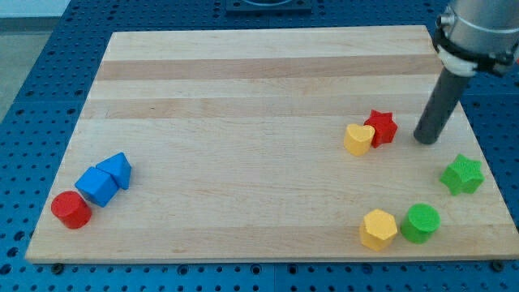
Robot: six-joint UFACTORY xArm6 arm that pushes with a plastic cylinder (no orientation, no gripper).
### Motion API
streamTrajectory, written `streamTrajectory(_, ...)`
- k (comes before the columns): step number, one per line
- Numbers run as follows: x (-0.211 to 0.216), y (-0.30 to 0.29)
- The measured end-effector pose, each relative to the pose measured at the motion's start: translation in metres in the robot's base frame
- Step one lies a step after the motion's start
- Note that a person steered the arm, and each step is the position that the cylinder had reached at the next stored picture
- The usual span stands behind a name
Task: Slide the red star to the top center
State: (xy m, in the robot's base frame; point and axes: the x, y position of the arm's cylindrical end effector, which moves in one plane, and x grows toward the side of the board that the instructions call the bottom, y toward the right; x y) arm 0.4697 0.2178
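Red star (381,127) touching yellow heart (358,139) at its eight o'clock. Rod tip (426,139) near, at star's three o'clock; no jaws, plain rod only.

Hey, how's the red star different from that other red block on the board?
The red star is pointed; the red cylinder is round. The red star sits right of centre, touching a yellow heart, with my tip just to its right; the red cylinder sits at bottom left beside a blue cube. Both are red.
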Motion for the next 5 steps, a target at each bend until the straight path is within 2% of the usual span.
streamTrajectory(2,0.011,-0.008)
streamTrajectory(3,-0.006,-0.038)
streamTrajectory(5,-0.066,-0.105)
